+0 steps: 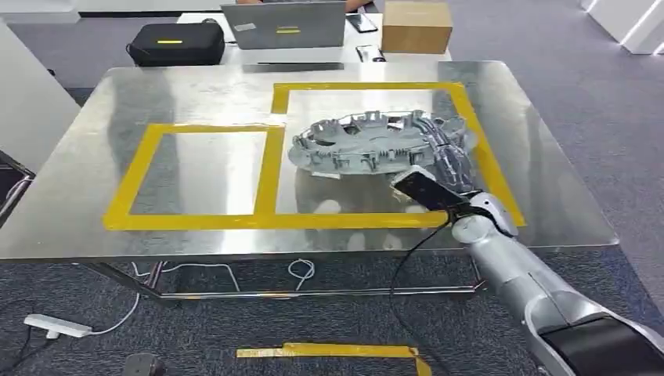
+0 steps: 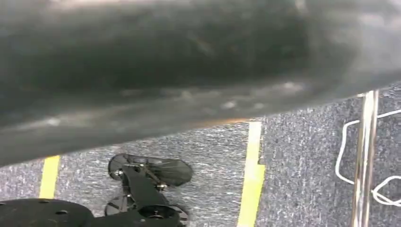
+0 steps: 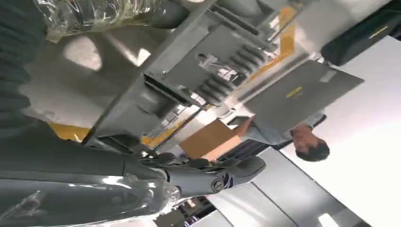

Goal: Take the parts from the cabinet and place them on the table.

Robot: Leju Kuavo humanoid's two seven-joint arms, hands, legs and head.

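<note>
A grey plastic part (image 1: 368, 145), round and ribbed, lies inside the right yellow-taped rectangle on the steel table (image 1: 196, 86). My right hand (image 1: 452, 160) reaches in from the lower right and grips the part's right rim, with its fingers lying over the edge. In the right wrist view the part (image 3: 213, 52) spreads in front of my right hand (image 3: 142, 184), whose dark fingers (image 3: 227, 172) stretch along its upper side. A blurred dark grey mass (image 2: 165, 61) runs across the left wrist view, and the left hand's state is unreadable there.
An empty yellow-taped rectangle (image 1: 129, 184) marks the table's left half. Behind the table are a laptop (image 1: 286, 25), a cardboard box (image 1: 416, 26) and a black case (image 1: 166, 43). A person (image 3: 309, 142) is beyond the laptop. Cables (image 1: 301, 270) and a power strip (image 1: 55, 325) lie on the carpet.
</note>
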